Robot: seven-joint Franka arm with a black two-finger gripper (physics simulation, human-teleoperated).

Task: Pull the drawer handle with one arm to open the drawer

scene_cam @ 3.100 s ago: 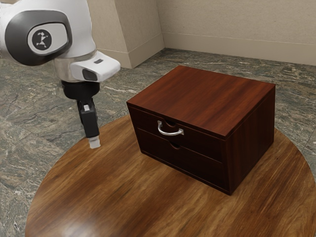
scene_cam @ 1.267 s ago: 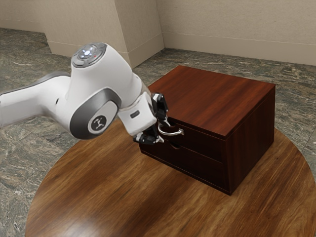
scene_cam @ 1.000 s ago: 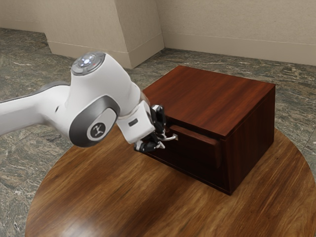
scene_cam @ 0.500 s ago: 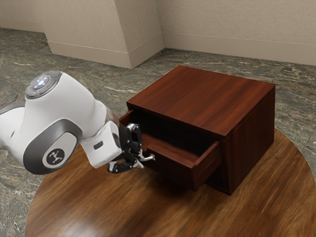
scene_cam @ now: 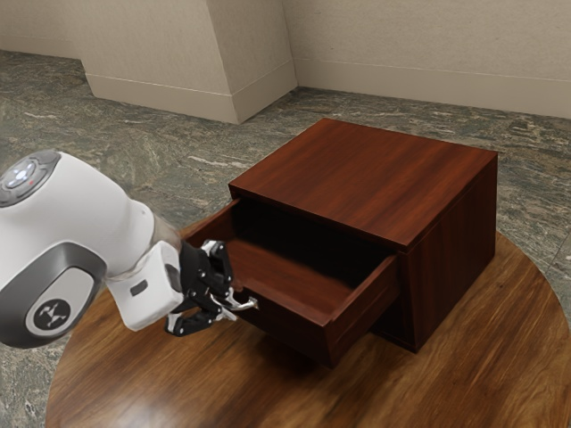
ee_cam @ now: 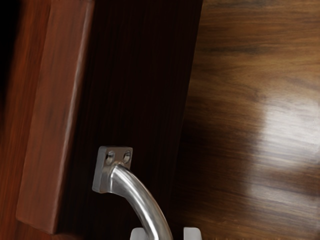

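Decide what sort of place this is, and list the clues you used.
Probably an indoor room, simulated: a veined stone floor, plain beige walls, and a round wooden table bearing a drawer cabinet.

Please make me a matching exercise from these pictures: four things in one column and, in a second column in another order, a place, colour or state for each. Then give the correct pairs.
Things:
1. drawer
2. handle
3. tool
4. table

Descriptions:
a. silver and curved
b. round, under the cabinet
c. pulled out
d. at the handle

Pairs: 1-c, 2-a, 3-d, 4-b
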